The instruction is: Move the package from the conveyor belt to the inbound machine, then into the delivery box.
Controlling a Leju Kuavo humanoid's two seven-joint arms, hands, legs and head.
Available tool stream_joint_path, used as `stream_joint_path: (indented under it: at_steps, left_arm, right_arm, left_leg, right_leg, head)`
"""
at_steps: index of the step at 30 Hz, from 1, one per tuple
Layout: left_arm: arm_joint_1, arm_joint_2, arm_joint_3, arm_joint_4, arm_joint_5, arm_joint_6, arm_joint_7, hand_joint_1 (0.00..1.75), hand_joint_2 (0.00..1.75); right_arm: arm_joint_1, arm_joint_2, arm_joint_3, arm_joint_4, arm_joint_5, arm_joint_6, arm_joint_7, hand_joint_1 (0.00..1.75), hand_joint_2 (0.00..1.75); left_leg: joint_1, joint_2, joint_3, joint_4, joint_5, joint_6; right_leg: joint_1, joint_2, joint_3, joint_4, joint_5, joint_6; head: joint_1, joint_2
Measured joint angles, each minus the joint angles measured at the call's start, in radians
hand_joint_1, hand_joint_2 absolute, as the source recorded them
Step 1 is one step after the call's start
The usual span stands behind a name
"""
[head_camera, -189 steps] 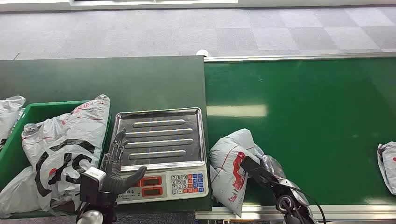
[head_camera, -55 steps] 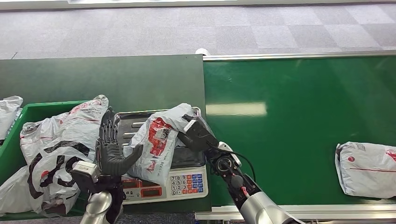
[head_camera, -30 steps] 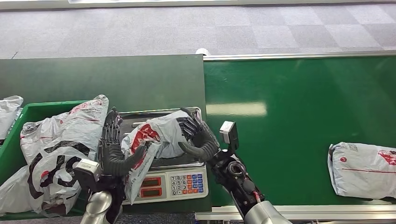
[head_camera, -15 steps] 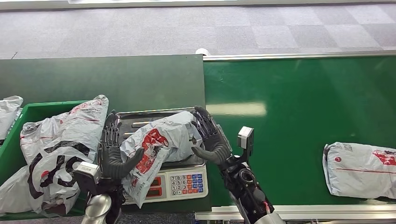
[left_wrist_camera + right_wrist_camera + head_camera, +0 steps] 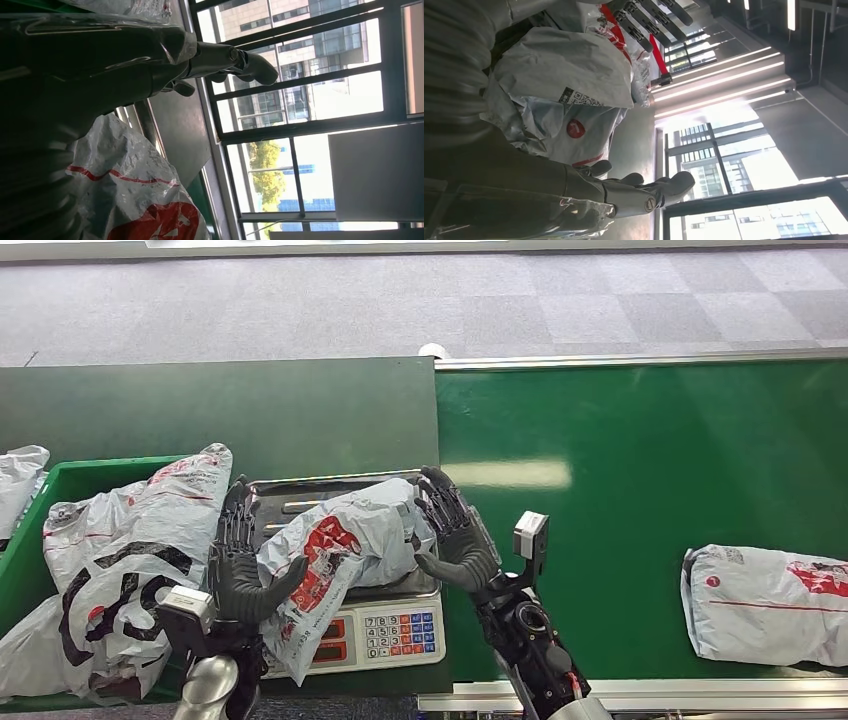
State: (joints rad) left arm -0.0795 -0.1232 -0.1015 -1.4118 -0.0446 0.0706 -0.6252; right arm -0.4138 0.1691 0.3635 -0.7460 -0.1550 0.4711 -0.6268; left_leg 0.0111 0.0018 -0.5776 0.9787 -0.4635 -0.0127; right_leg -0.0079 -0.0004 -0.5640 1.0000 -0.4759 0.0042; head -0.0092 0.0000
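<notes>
Midway through the job, we have the package lying on the steel pan of the weighing scale, our inbound machine, with its lower end drooping over the left part of the display. Our left hand stands at the package's left edge, fingers upright and spread, thumb reaching toward the bag; whether it is actually pressing the plastic we cannot tell. Our right hand stands just beside the package's right end, fingers apart and holding nothing.

We judge the weighing step to be in hand: the parcel is off the conveyor belt and not yet in the delivery box, the green crate to the left already heaped with other bags. The next move, as we read it, calls for the left hand to close on the bag's near edge and carry it leftward over the crate's rim.

The package's long axis runs diagonally, from the far right of the pan down to the near left, red print facing up. Another grey package waits on the belt, well apart to the right.
</notes>
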Motion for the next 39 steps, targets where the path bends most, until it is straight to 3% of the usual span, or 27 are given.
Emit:
stream_joint_path:
  at_steps: [6, 11, 13, 22, 39]
  left_arm:
    - [0.002, -0.001, 0.002, -0.002, 0.0, -0.006, 0.003, 0.0, 1.75]
    - [0.02, -0.005, 0.018, -0.03, -0.012, -0.028, 0.011, 0.0, 1.75]
    - [0.027, -0.007, 0.024, -0.041, -0.009, -0.043, 0.012, 0.0, 1.75]
    - [0.041, -0.018, 0.053, -0.08, 0.034, -0.064, 0.009, 0.0, 1.75]
    - [0.042, -0.022, 0.072, -0.085, 0.037, -0.052, 0.019, 0.0, 1.75]
  right_arm:
    - [0.009, -0.01, -0.012, -0.033, 0.03, -0.036, -0.006, 0.0, 1.75]
    - [0.061, -0.032, -0.043, -0.181, 0.256, -0.343, -0.014, 0.0, 1.75]
    - [0.093, -0.041, -0.063, -0.255, 0.282, -0.392, -0.005, 0.0, 1.75]
    - [0.2, -0.061, -0.168, -0.458, 0.31, -0.477, 0.022, 0.0, 1.75]
    - [0.234, -0.063, -0.256, -0.542, 0.29, -0.504, 0.034, 0.0, 1.75]
  left_leg:
    - [0.0, 0.0, 0.0, 0.0, 0.0, 0.0]
    - [0.0, 0.0, 0.0, 0.0, 0.0, 0.0]
    - [0.0, 0.0, 0.0, 0.0, 0.0, 0.0]
    - [0.0, 0.0, 0.0, 0.0, -0.001, 0.0]
    - [0.0, 0.0, 0.0, 0.0, -0.001, 0.0]
  right_leg:
    - [0.0, 0.0, 0.0, 0.0, 0.0, 0.0]
    - [0.0, 0.0, 0.0, 0.0, 0.0, 0.0]
    - [0.0, 0.0, 0.0, 0.0, 0.0, 0.0]
    - [0.0, 0.0, 0.0, 0.0, 0.0, 0.0]
    - [0.0, 0.0, 0.0, 0.0, 0.0, 0.0]
  head:
    - [0.0, 0.0]
    - [0.0, 0.0]
    - [0.0, 0.0]
    - [0.0, 0.0]
    - [0.0, 0.0]
